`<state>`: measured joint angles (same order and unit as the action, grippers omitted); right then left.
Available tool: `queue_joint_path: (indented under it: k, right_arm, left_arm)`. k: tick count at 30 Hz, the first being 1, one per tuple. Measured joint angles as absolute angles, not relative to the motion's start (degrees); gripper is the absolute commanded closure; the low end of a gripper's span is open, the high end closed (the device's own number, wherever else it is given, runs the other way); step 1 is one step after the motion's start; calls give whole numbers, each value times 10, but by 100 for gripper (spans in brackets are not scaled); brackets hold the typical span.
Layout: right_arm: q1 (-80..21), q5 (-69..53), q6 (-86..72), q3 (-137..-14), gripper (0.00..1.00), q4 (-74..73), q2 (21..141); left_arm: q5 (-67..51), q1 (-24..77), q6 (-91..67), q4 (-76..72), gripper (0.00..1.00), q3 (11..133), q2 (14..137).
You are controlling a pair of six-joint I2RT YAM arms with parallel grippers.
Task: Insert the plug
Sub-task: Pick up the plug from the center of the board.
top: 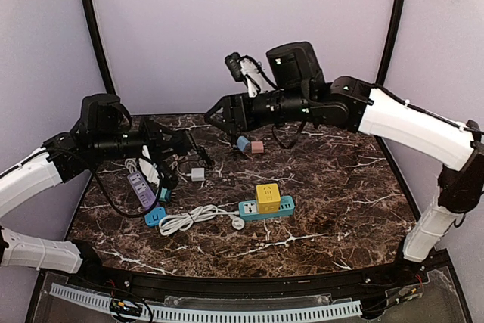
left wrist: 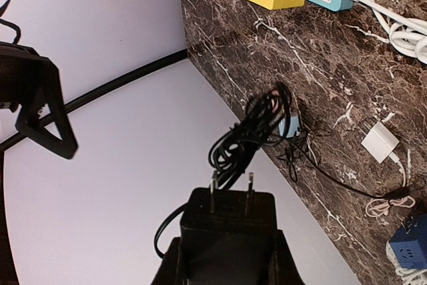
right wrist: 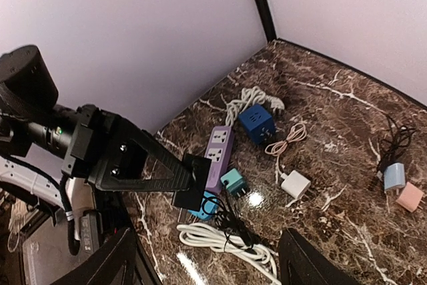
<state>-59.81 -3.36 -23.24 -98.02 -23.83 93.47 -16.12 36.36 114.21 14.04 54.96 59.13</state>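
Gripping the black two-pin plug (left wrist: 227,215) by its body, the left gripper (left wrist: 227,241) holds it above the marbled surface (top: 340,187), pins pointing away. The right gripper (top: 214,116) hangs open, jaws spread on nothing. The teal power strip (top: 266,209) with its yellow cube socket (top: 266,195) lies apparently well apart from the plug.

The tabletop (top: 340,187) is dark brown marble with white veins, and the walls (top: 227,20) are pale lilac. At the centre of the top view are a yellow cube socket (top: 267,196), a teal power strip (top: 286,204) and a white cable (top: 193,218). Left of centre are a purple power strip (top: 141,189), a blue cube socket (top: 154,216) and a small teal adapter (top: 164,195). Higher in the frame are a white charger (top: 198,174), a light blue charger (top: 243,143) and a pink charger (top: 257,147). The power adapter (left wrist: 228,221) low in the left wrist view is black.
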Motion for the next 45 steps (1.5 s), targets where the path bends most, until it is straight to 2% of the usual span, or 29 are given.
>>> queue_joint_path:
  k: [3, 7, 9, 15, 19, 25, 30, 37, 39, 41, 45]
  right_arm:
    - [-607, -69, -207, -998, 27, -250, 975]
    - [-608, -126, -141, -1018, 19, -267, 1015]
    - [-608, -145, -113, -1037, 20, -274, 1036]
    - [-608, -157, -90, -1102, 25, -279, 1110]
    - [-608, -154, -106, -1100, 29, -277, 1131]
    - [-608, -156, -149, -1057, 42, -216, 1128]
    - [-609, -155, -179, -1054, 44, -189, 1128]
    - [-608, -165, -211, -1060, 63, -175, 1140]
    - [-608, -171, -218, -1061, 76, -172, 1143]
    - [-608, -175, -226, -1062, 100, -171, 1146]
    - [-606, -181, -238, -1063, 100, -171, 1149]
  left_arm:
    - [-169, 369, 1143, 128, 99, 534, 576]
    - [-174, 370, 1145, 125, 99, 522, 564]
    - [-174, 370, 1145, 125, 99, 520, 564]
    - [-170, 370, 1145, 125, 99, 520, 564]
    - [-165, 370, 1145, 125, 99, 520, 564]
    - [-154, 370, 1145, 125, 99, 516, 566]
    - [-153, 370, 1145, 118, 99, 516, 568]
    - [-141, 369, 1146, 114, 99, 515, 571]
    - [-138, 369, 1147, 113, 99, 514, 571]
    - [-133, 369, 1149, 112, 99, 512, 573]
    - [-125, 369, 1153, 110, 97, 511, 576]
